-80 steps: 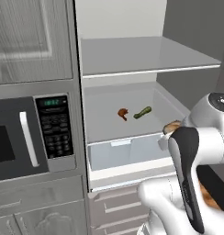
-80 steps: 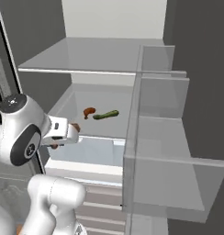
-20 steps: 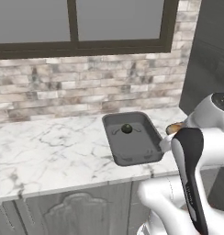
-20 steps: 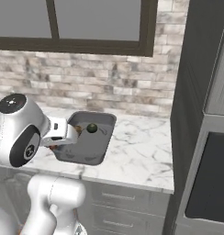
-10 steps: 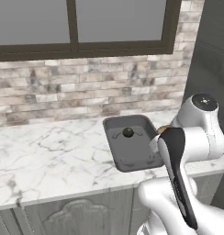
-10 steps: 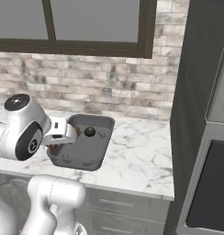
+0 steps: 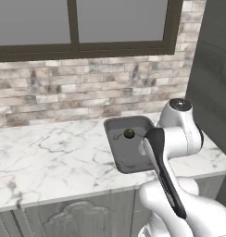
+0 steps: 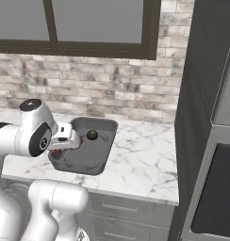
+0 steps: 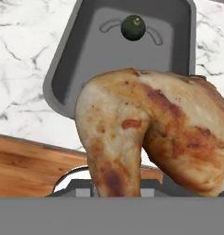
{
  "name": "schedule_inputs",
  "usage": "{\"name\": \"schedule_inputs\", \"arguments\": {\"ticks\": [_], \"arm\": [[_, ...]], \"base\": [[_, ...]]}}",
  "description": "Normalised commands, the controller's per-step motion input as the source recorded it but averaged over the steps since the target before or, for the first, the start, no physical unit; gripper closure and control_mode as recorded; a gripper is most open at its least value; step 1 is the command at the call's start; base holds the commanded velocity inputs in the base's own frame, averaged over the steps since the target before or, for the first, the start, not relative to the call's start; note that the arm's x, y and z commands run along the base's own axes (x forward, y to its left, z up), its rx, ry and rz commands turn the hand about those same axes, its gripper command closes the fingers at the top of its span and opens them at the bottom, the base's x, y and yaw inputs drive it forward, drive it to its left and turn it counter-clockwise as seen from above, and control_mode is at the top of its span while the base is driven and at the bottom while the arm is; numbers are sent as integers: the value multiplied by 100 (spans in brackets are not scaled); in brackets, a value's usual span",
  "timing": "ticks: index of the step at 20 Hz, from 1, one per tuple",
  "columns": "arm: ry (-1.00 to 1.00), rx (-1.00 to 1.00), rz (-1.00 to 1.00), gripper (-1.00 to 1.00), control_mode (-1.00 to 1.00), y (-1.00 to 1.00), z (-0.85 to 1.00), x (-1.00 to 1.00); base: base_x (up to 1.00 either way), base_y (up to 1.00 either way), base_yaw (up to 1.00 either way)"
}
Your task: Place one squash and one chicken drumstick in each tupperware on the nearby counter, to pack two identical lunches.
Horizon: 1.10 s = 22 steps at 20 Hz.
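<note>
The dark grey tupperware (image 7: 116,155) sits on the white marble surface (image 7: 50,157) below the window, with the round dark green squash (image 7: 129,134) already resting at its far end. The hand (image 8: 65,146) hangs over the near edge of that container, clamped tight on the larger golden-tan chicken drumstick (image 9: 150,137), which the hand view shows dangling plump and browned just in front of the container. So by my reckoning this first lunch is half packed: the squash is in, and the drumstick is held above but not yet set down. The second lunch looks untouched as far as these views go, so a second squash, a second drumstick and the other container remain. Behind the surface runs a pale brick wall (image 7: 64,92) under a dark-framed window (image 7: 73,28), grey panelled cabinets (image 7: 64,217) stand below, and a tall dark unit (image 8: 206,94) rises to the right
</note>
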Motion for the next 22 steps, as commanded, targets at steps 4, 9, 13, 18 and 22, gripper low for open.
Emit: {"name": "schedule_inputs", "arguments": {"ticks": [4, 9, 13, 18, 22], "arm": [[13, 0, 0, 100, -100, 1, -35, 37], [9, 0, 0, 100, -100, 0, -34, 41], [3, 0, 0, 100, -100, 1, -32, 38], [0, 0, 0, 100, -100, 7, -26, 32], [-1, 0, 0, 100, -100, 9, -29, 33]], "base": [[0, 0, 0], [0, 0, 0], [0, 0, 0], [0, 0, 0], [0, 0, 0]]}}
